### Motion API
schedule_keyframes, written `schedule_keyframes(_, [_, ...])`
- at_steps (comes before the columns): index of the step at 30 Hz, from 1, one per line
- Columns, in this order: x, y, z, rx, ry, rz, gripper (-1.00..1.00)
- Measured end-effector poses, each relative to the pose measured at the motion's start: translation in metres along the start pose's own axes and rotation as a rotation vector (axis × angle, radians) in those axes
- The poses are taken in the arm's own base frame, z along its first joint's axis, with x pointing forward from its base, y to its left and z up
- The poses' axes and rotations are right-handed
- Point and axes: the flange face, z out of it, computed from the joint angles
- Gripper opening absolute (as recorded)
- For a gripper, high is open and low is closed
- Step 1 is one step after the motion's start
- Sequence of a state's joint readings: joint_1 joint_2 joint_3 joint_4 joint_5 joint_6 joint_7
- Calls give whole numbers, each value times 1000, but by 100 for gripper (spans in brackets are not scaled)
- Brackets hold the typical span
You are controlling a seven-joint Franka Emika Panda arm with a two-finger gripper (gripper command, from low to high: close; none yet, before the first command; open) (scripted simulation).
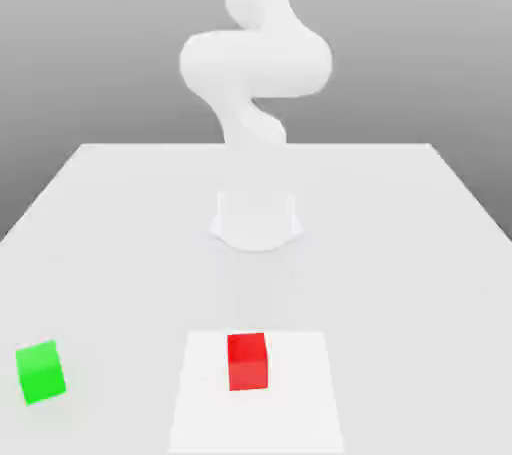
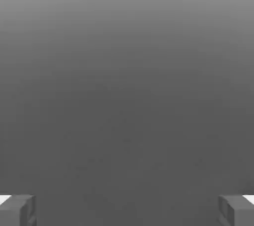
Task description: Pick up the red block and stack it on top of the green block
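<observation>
one red block (image 1: 247, 361), one green block (image 1: 41, 372)

Red block (image 1: 247, 361): saturated plain red, top face brighter than front, lower centre of exterior view. Green block (image 1: 41, 372): bright plain green, lighter top, lower left. Table (image 1: 400, 243): pale grey-white, unpatterned; whiter square patch (image 1: 300, 393) under red block. Arm (image 1: 255, 63): uniform white, upper centre. Backdrop graded grey, lighter above. Fingers (image 2: 17, 211): mid grey with white edges, lower corners of hand view, against dark grey gradient.
</observation>
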State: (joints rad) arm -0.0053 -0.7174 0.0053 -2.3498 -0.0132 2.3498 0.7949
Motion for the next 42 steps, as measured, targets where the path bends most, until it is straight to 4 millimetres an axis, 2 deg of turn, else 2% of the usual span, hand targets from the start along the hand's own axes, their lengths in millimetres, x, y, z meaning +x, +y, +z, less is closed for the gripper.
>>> schedule_keyframes(4, [-22,22,104,-121,-99,-28,0])
schedule_keyframes(9, [-64,70,209,-250,-227,-57,0])
schedule_keyframes(14, [-122,132,289,-363,-367,-80,0])
schedule_keyframes(18, [-177,188,332,-441,-488,-93,0])
schedule_keyframes(20, [-198,208,347,-464,-527,-96,0])
schedule_keyframes(25, [-225,235,384,-472,-540,-96,0])
schedule_keyframes(26, [-230,239,391,-472,-540,-96,-100])
schedule_keyframes(32, [-232,241,394,-473,-540,-97,-100])
schedule_keyframes(34, [-227,237,387,-472,-540,-96,-100])
schedule_keyframes(39, [-206,216,353,-473,-540,-96,-100])
schedule_keyframes(42, [-168,232,349,-519,-495,84,-100])
